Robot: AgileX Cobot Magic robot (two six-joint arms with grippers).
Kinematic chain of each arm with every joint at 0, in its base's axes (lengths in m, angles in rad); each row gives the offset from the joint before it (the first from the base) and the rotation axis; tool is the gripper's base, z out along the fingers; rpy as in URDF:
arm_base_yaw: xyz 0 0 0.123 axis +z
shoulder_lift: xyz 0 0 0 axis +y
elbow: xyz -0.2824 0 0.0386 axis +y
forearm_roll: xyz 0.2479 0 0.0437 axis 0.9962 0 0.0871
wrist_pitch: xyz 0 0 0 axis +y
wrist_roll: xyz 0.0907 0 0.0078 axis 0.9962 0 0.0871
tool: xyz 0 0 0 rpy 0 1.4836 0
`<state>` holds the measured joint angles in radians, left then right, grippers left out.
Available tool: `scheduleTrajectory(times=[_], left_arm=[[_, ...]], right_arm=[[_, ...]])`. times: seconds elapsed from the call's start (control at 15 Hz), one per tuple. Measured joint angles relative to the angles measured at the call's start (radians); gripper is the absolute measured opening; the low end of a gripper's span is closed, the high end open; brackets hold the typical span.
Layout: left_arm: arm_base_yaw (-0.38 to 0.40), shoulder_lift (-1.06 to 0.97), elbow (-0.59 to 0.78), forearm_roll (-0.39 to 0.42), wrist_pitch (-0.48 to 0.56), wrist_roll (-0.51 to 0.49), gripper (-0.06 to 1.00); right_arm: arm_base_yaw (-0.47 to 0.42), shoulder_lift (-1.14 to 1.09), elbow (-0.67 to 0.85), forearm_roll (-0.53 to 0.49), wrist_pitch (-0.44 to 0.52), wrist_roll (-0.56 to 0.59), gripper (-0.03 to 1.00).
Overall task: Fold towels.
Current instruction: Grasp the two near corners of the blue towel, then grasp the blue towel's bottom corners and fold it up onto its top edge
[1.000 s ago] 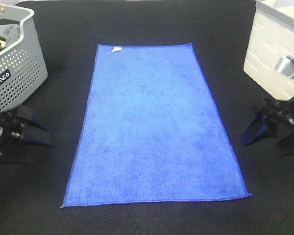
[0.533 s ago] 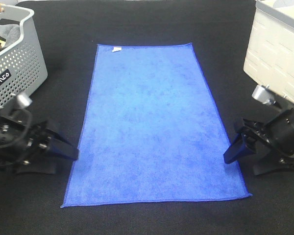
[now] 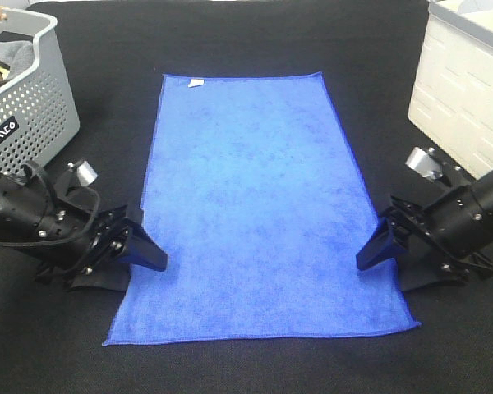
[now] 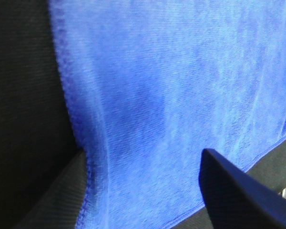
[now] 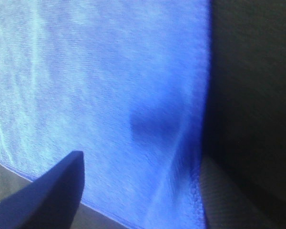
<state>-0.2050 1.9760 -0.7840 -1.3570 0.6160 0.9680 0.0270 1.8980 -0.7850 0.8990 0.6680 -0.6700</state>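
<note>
**benchrat:** Where's the towel sitting for you right now, and what are the claws doing?

**me:** The towel (image 3: pixel 255 205) is laid out flat on the black table (image 3: pixel 255 369), pretty much centred, with its long way running away from my high cam. The little white tag (image 3: pixel 195 82) is up at the far-left corner.

**benchrat:** Both arms down on it?

**me:** Yep. The left gripper (image 3: pixel 148 246) is low at the left long edge, toward the near end. The right gripper (image 3: pixel 376 238) mirrors it on the right long edge, roughly level with it.

On my left wrist feed the jaws are spread wide. One dark blue finger (image 4: pixel 238 191) is over the towel and the other finger (image 4: pixel 57 191) is out on the black cloth, with the hem (image 4: pixel 71 119) running between them.

The right wrist feed is the same deal flipped. One finger (image 5: pixel 47 191) is over the blue and the other (image 5: pixel 229 200) is on the table side, just beside the hem. The edge there looks a bit puckered.

So both pincers are wide apart, straddling the towel's edge, and neither has anything pinched.

**benchrat:** What else is in frame?

**me:** There's a grey perforated basket (image 3: pixel 33 115) at the far left with some cloth in it, and a white crate (image 3: pixel 464 82) at the far right. Both are well apart from the towel.
</note>
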Motion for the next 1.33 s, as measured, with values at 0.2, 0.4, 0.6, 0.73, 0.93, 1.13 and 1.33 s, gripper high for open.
scheduleTrajectory(times=[0.2, 0.4, 0.6, 0.73, 0.93, 1.13, 1.33], left_arm=[[-0.028, 0.015, -0.015, 0.0, -0.017, -0.013, 0.5], [-0.029, 0.024, -0.017, 0.002, -0.034, -0.025, 0.13], [-0.029, 0.024, -0.017, 0.012, -0.039, -0.023, 0.0], [-0.029, -0.001, -0.009, 0.04, -0.038, -0.033, 0.0], [-0.029, -0.069, 0.041, 0.066, -0.037, -0.058, 0.0], [-0.029, -0.14, 0.147, 0.08, 0.005, -0.071, 0.0], [-0.029, -0.225, 0.271, 0.083, 0.005, -0.072, 0.0]], right_arm=[[0.037, 0.018, -0.011, 0.011, -0.018, 0.012, 0.56], [0.037, 0.027, -0.011, -0.027, -0.06, 0.055, 0.2], [0.037, 0.029, -0.009, -0.028, -0.071, 0.06, 0.0], [0.037, 0.003, 0.005, -0.035, -0.071, 0.081, 0.0], [0.037, -0.078, 0.045, -0.052, -0.038, 0.108, 0.0], [0.037, -0.177, 0.135, -0.061, 0.015, 0.132, 0.0], [0.037, -0.268, 0.229, -0.076, 0.047, 0.133, 0.0]])
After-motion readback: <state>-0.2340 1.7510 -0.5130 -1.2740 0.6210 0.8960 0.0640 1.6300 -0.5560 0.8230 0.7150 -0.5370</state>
